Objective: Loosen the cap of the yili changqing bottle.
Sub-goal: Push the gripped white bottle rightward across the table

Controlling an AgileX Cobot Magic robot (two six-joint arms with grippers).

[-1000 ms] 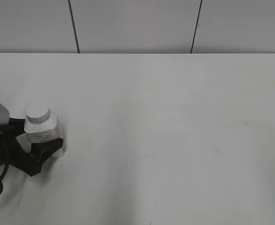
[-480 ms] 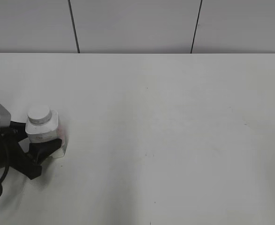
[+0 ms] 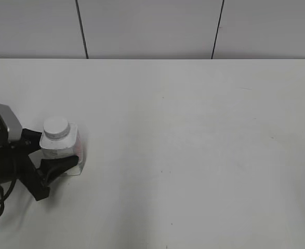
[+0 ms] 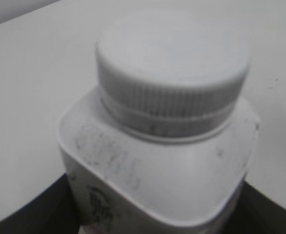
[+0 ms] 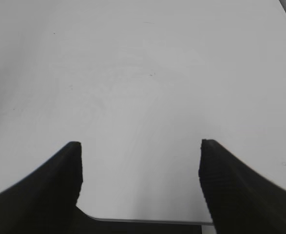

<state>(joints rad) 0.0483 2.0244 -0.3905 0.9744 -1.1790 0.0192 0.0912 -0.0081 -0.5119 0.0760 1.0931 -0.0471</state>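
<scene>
The yili changqing bottle (image 3: 64, 150) is a small squarish white bottle at the far left of the table, tilted a little to the left. Its round white ribbed cap (image 3: 55, 127) sits on the neck. My left gripper (image 3: 52, 154) is shut on the bottle's body, black fingers on both sides. In the left wrist view the bottle (image 4: 181, 180) and cap (image 4: 174, 68) fill the frame, with fingers dark at the bottom corners. My right gripper (image 5: 140, 170) is open and empty over bare table; it is out of the exterior view.
The white table (image 3: 194, 155) spreads wide to the right of the bottle. A grey panelled wall (image 3: 152, 28) stands behind the far edge. The table's near edge shows in the right wrist view (image 5: 147, 222).
My left gripper has moved the bottle to the right, and the bottle now tilts a little. The right gripper does not show in the earlier frames.
</scene>
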